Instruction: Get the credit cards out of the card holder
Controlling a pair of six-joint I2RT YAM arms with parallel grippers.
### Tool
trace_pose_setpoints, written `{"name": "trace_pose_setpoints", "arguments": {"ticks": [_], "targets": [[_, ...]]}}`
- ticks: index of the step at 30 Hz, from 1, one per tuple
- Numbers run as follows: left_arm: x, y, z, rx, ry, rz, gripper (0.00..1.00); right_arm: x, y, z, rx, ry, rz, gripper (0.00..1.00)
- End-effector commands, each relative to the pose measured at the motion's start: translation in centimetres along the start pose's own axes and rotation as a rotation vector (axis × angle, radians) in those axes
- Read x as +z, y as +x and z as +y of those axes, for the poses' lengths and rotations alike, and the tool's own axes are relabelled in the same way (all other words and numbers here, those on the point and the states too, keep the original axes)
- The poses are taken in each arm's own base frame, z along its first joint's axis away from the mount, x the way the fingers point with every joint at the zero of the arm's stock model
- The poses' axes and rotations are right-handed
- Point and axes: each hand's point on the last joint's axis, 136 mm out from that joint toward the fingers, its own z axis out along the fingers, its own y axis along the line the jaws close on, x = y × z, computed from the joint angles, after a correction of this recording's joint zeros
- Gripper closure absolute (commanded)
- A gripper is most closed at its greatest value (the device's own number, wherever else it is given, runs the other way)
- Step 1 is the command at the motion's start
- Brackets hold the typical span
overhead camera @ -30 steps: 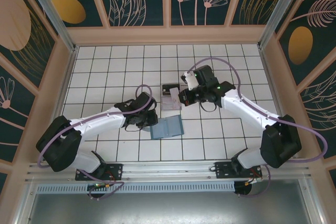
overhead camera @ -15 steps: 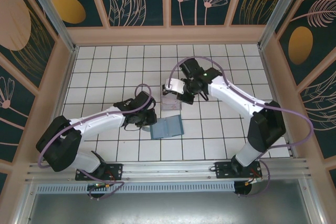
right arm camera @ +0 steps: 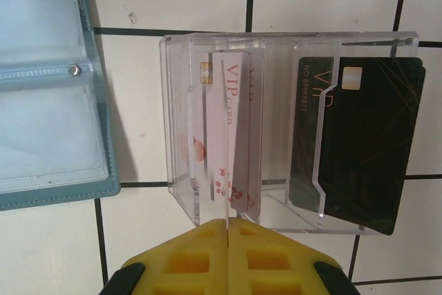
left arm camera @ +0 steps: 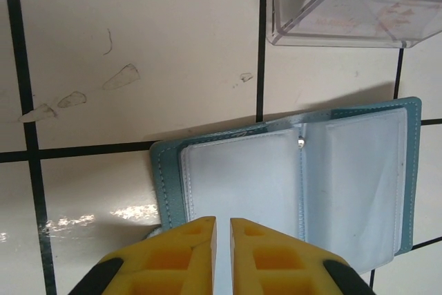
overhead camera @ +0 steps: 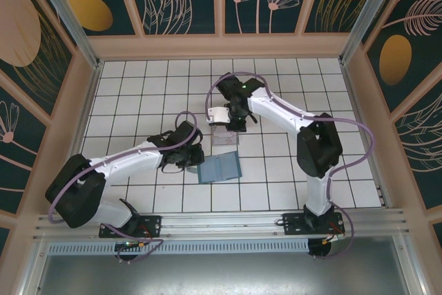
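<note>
**Right gripper (right arm camera: 228, 229) fully closed on a pale pink card, at the clear box (right arm camera: 276, 36).**
Left gripper (left arm camera: 222, 222) is almost shut and empty, just above the card holder (left arm camera: 276, 184). Three credit cards (right arm camera: 235, 129) stand in the one box: two pale pink and one black card (right arm camera: 366, 150). The holder's sleeves look empty.

The card holder (left arm camera: 290, 191) lies open and flat on the tiles (left arm camera: 138, 46), teal with clear sleeves. A pink card (right arm camera: 235, 136) and a black card (right arm camera: 366, 143) stand in the clear box (right arm camera: 276, 101) just beside it.
</note>
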Motion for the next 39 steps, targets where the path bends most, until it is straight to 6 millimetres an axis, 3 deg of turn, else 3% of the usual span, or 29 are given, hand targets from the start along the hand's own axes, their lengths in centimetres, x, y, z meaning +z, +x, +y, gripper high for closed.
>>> {"name": "trace_pose_setpoints", "arguments": {"ticks": [1, 8, 12, 15, 23, 29, 32, 36, 39], "targets": [[-0.4, 0.2, 0.3, -0.002, 0.009, -0.002, 0.86, 0.4, 0.4, 0.5, -0.029, -0.047, 0.05, 1.0], [-0.5, 0.2, 0.8, -0.01, 0.006, -0.007, 0.86, 1.8, -0.1, 1.0, -0.037, -0.086, 0.059, 0.98], [-0.7, 0.1, 1.0, -0.016, 0.003, -0.015, 0.86, 1.2, -0.6, 0.2, -0.034, -0.038, 0.044, 0.72], [-0.9, 0.1, 1.3, -0.02, -0.003, -0.019, 0.85, 0.2, -0.9, -0.6, -0.032, 0.01, 0.031, 0.62], [-1.5, -0.1, 2.2, -0.016, -0.047, -0.035, 0.83, -2.1, -1.6, -2.6, 0.083, 0.13, -0.024, 0.59], [-1.9, 0.2, 3.3, -0.028, -0.073, -0.038, 0.74, -4.3, -3.4, -3.1, 0.359, 0.179, -0.258, 0.52], [-1.9, 0.6, 3.6, -0.034, -0.072, -0.03, 0.65, -4.5, -3.5, -2.3, 0.55, 0.156, -0.362, 0.53], [-1.4, 1.5, 4.3, -0.04, -0.078, -0.007, 0.67, -3.7, -3.9, 0.4, 0.755, 0.096, -0.438, 0.54], [-1.0, 1.9, 4.9, -0.044, -0.09, 0.005, 0.75, -1.7, -3.9, 2.0, 0.966, 0.03, -0.372, 0.59]]}}
